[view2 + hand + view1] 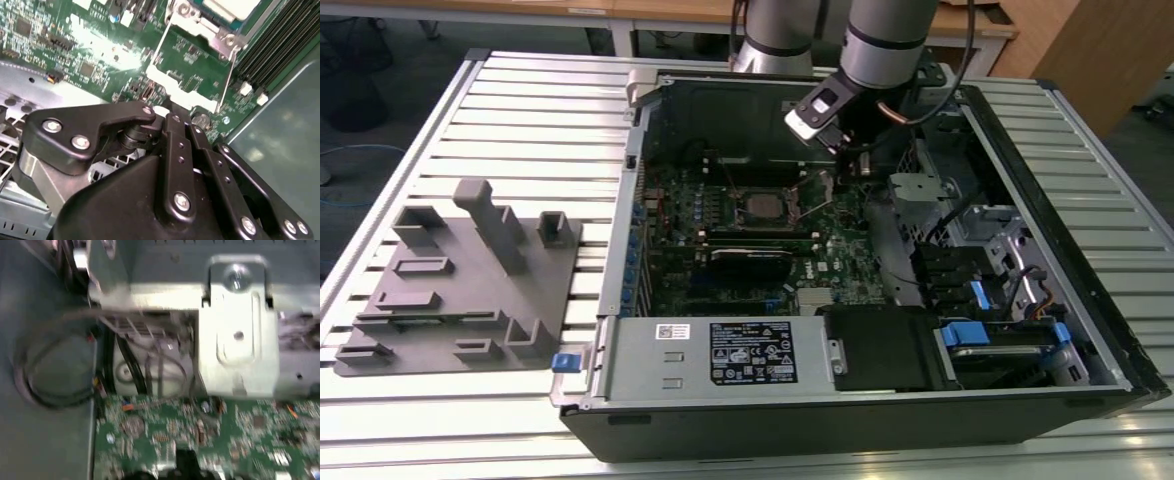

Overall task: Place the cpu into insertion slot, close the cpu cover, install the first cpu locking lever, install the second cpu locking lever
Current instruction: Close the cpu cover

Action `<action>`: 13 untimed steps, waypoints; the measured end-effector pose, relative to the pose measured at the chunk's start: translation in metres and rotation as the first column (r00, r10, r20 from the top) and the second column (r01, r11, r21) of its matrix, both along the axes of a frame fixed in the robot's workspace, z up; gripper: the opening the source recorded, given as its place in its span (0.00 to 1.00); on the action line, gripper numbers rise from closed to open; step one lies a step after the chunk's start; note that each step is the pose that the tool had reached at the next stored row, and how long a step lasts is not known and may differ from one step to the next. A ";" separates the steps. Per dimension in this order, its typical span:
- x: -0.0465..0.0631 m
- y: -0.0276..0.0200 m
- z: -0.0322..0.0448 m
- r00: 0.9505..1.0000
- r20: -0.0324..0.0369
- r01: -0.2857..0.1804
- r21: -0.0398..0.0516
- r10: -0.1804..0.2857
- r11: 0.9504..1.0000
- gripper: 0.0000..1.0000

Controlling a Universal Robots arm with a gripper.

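The open computer case (pixel 881 435) lies on its side, and the arm reaches down into it. The gripper (pixel 167 112) hangs low over the green circuit board (pixel 190 65). It is pressed together.

Just ahead of the gripper is the insertion slot (pixel 781 195). The cpu cover (pixel 200 25) seems to be swung up away from the pale top of the cpu (pixel 235 6), though the second wrist view catches just a corner of each. Nearest of all is the open cpu cover, whose free edge comes close to the gripper's tip.

The step in hand is judged to be closing this cover. Doing it well likely means:
- bearing on the cover's outer edge rather than its middle
- pushing steadily
- swinging the cover over and down onto the cpu
- keeping the gripper clear of the memory slots (pixel 280 35) beyond the cover
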State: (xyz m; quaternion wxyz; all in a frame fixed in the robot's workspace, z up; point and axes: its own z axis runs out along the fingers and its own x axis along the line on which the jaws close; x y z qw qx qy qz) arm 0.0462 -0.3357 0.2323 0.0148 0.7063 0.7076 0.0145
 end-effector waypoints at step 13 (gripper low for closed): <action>-0.035 0.0000 -0.0008 1.000 0.001 0.000 0.001 0.000 1.000 0.10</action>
